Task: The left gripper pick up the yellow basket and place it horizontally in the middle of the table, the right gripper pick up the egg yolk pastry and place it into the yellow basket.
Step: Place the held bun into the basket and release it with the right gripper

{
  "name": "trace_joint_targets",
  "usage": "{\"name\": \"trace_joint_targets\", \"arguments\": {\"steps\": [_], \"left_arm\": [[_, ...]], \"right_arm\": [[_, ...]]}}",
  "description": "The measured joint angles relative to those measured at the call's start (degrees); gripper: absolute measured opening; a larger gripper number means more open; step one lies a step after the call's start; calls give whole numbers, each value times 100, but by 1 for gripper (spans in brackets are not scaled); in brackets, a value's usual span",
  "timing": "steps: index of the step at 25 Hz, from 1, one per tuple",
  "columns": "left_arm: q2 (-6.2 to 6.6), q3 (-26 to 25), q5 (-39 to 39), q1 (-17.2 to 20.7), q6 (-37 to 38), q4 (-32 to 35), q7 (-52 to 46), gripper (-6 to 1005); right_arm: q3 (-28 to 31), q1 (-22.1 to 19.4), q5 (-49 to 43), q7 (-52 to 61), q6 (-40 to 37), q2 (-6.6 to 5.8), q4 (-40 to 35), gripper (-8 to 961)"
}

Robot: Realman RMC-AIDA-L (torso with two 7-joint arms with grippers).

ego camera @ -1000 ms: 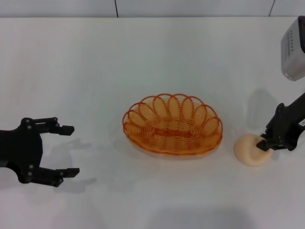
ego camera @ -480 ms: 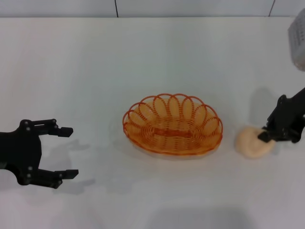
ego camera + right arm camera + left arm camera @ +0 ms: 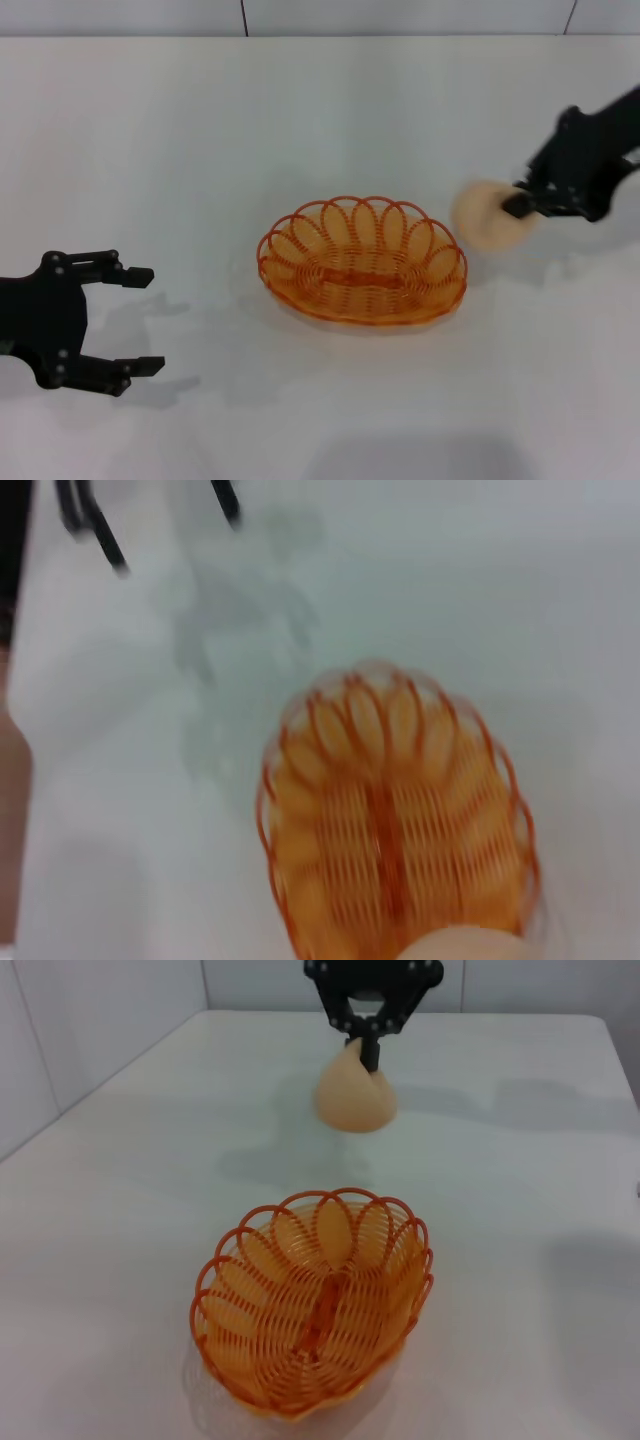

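Note:
The yellow basket (image 3: 362,262), an oval orange wire basket, sits empty in the middle of the white table (image 3: 200,150). It also shows in the left wrist view (image 3: 315,1295) and the right wrist view (image 3: 395,820). My right gripper (image 3: 522,202) is shut on the egg yolk pastry (image 3: 485,215) and holds it in the air just right of the basket's far right rim. The left wrist view shows the pastry (image 3: 355,1100) hanging from the right gripper (image 3: 368,1048). My left gripper (image 3: 135,320) is open and empty, low at the left of the table.
A wall with panel seams (image 3: 243,17) runs behind the table's far edge. The left gripper's fingers (image 3: 95,530) show far off in the right wrist view.
My right gripper has lifted the pastry off the table and carried it up and left toward the basket. The left arm has not moved.

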Motion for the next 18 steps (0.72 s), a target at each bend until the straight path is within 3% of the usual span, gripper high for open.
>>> {"name": "trace_joint_targets", "arguments": {"steps": [12, 18], "left_arm": [[0, 1, 0, -8, 45, 37, -46, 886], [0, 0, -27, 7, 47, 75, -66, 886]], "right_arm": [[-1779, 69, 1177, 556, 1733, 76, 496, 98], [-2095, 159, 1322, 554, 2120, 80, 966, 135]]}}
